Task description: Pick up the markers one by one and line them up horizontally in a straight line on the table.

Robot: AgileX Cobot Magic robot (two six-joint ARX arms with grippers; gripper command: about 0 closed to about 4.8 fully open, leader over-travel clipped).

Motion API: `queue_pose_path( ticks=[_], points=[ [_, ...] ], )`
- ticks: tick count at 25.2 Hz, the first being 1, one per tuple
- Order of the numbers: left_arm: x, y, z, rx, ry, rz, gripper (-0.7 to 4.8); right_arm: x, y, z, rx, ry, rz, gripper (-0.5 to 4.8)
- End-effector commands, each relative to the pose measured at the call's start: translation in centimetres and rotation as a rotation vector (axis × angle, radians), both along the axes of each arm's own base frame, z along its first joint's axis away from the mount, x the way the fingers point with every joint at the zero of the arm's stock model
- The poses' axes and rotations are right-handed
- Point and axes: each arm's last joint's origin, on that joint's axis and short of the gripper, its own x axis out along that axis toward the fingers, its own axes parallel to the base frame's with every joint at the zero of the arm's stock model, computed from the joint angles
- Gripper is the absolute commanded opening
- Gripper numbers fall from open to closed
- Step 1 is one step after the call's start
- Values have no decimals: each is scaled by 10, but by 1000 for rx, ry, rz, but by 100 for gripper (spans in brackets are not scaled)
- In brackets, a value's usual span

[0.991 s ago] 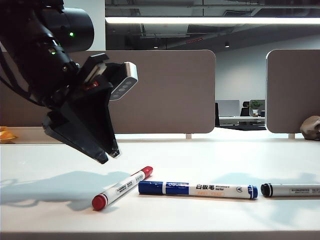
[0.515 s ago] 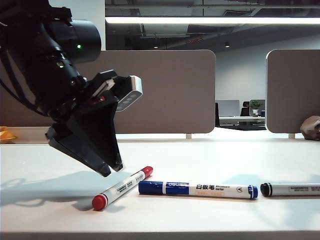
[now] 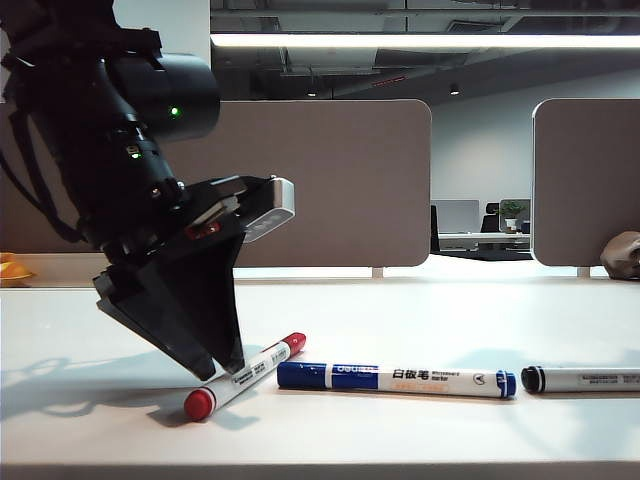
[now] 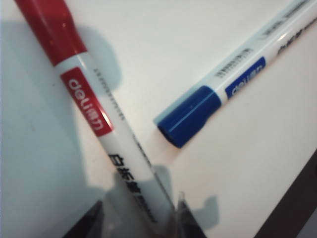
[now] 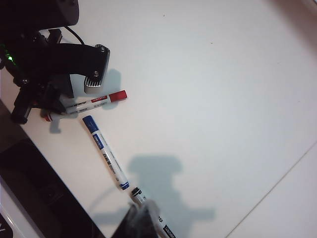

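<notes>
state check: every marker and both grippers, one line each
red marker: capped, flat on the table, skewed out of line, not lifted
blue marker: capped, flat, horizontal
black marker: flat, in line with blue, partly out of frame
left gripper: down over the red marker's barrel, fingers astride it, not closed
right gripper: shut, empty, above the black marker

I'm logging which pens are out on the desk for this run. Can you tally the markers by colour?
Red marker: 1
Blue marker: 1
Black marker: 1
Total: 3 markers, all lying on the table; the left hand is down at the red one.
</notes>
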Motion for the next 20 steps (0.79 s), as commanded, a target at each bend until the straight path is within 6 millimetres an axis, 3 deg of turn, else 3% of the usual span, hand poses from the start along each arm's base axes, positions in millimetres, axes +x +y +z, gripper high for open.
queue_pose_path(
  ticks=[1,11,20],
  points=[
    [2,-1,2,-13,-15,-2,184,-1,-1,2,12,-6,-2,-6],
    [3,-4,2,-20,-21,20,183,-1,-1,2,13,-7,-2,-5],
    [-1,-12,-19,34,63,9,183,-1,-1,2,19,-1,6,-5]
  ],
)
